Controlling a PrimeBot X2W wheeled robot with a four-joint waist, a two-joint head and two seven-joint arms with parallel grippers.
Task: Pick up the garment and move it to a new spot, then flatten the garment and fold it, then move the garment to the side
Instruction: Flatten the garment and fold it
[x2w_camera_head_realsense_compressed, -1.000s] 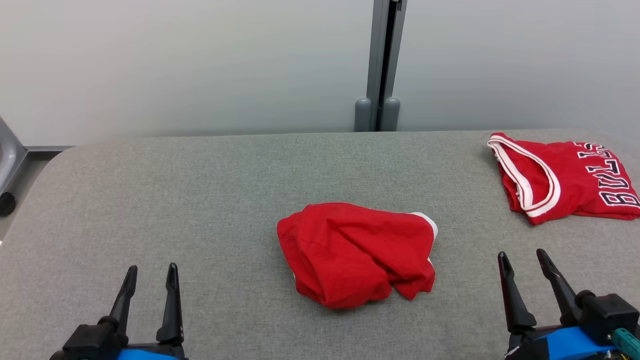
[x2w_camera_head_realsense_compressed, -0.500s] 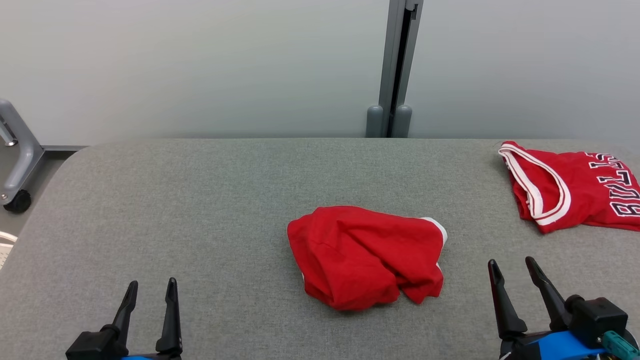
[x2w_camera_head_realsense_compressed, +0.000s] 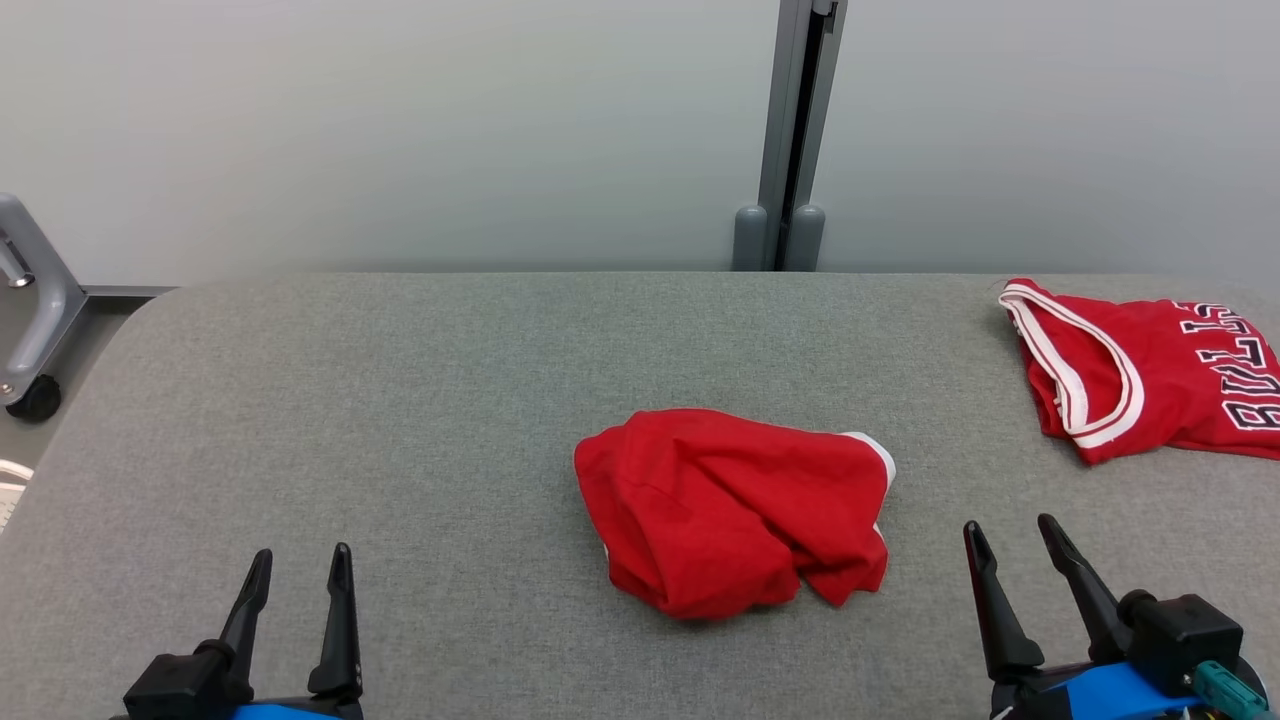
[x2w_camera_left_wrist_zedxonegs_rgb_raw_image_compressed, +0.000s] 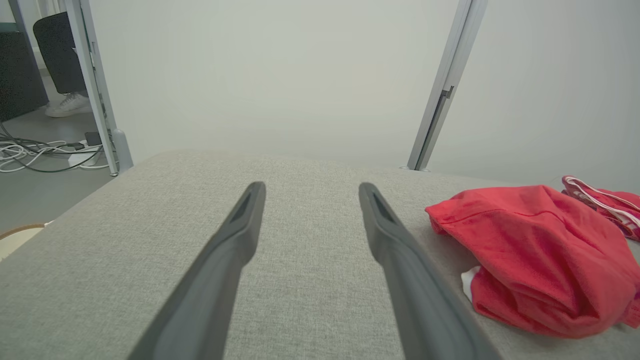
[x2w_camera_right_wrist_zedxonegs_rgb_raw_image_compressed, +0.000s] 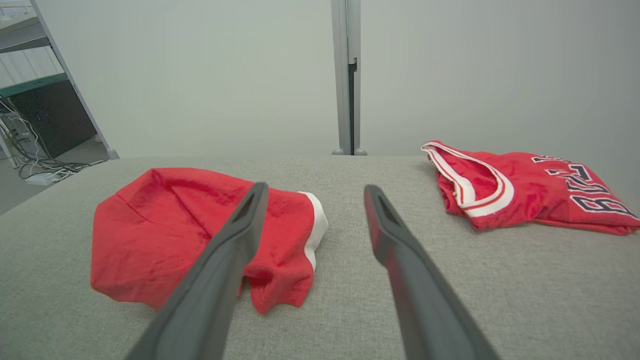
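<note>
Ok so, closest in: both pincers hang low over the front edge of the table (x2w_camera_head_realsense_compressed: 400, 380), fingers pointing away from the robot. The left gripper (x2w_camera_head_realsense_compressed: 303, 551) has its two long dark fingers spread wide with nothing between them. Same for the right gripper (x2w_camera_head_realsense_compressed: 1006, 522), wide apart and empty.

The garment (x2w_camera_head_realsense_compressed: 735, 510) sits roughly mid-table, ahead of both and between them. It's well clear of the left pincer, off to that one's right with bare cloth in between. It's nearer the right pincer, just ahead and to its left, not touching. It's a crumpled red lump of soft matte fabric, all rounded folds and creases, with a white band peeking out at its right end.

The tabletop is grey woven cloth, padded-looking, with rounded corners.

Further back at the far right lies a second red jersey (x2w_camera_head_realsense_compressed: 1150, 370), flatter, with a white-and-red striped opening and dark block letters outlined in white.

Behind the table there's a grey metal post (x2w_camera_head_realsense_compressed: 795, 130) with two rounded feet, standing between pale, smooth wall panels. Off to the left, a grey tube leg on a black caster (x2w_camera_head_realsense_compressed: 35, 400).
</note>
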